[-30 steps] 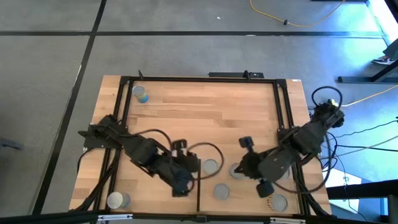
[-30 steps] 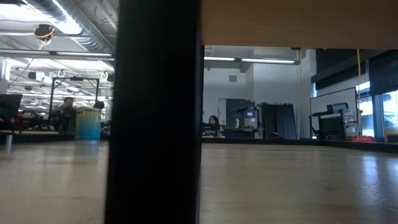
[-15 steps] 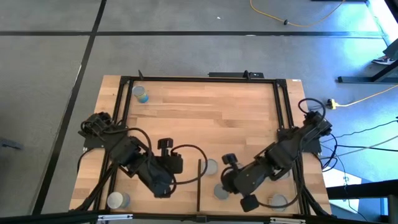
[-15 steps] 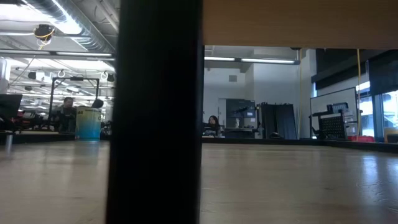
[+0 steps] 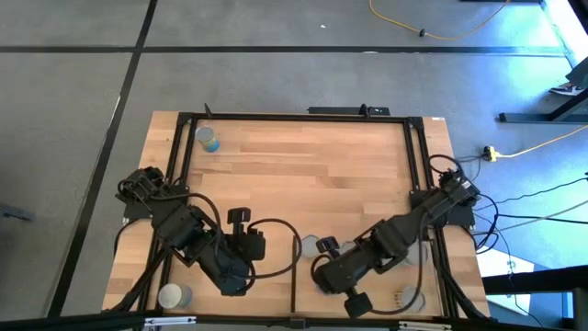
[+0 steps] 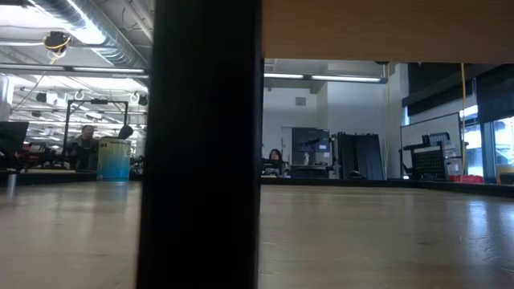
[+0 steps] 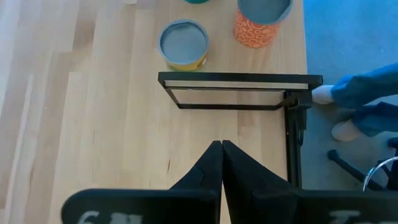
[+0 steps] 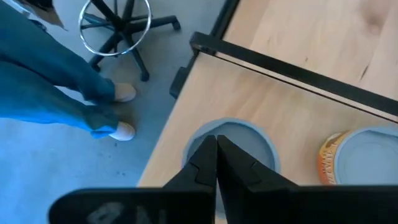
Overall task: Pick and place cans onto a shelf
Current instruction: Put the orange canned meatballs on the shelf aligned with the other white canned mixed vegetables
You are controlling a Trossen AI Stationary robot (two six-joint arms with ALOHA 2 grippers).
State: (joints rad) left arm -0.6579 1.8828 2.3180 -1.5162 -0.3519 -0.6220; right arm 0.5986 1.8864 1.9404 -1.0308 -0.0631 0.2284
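Both hands are pressed together and empty: left hand [image 7: 221, 163] over bare table, right hand [image 8: 216, 157] over a can [image 8: 231, 144] at the desk's [image 5: 303, 161] 6 o'clock edge; a touch could push it off.

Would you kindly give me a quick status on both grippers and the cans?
Left gripper shut, empty, over bare table. Right gripper shut, empty, above a grey-topped can. Orange-labelled can beside it. Nothing in the way.

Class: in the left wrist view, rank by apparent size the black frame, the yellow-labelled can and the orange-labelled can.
Black frame largest.
Yellow-labelled can and orange-labelled can look alike; the orange one is cut off, so unranked.
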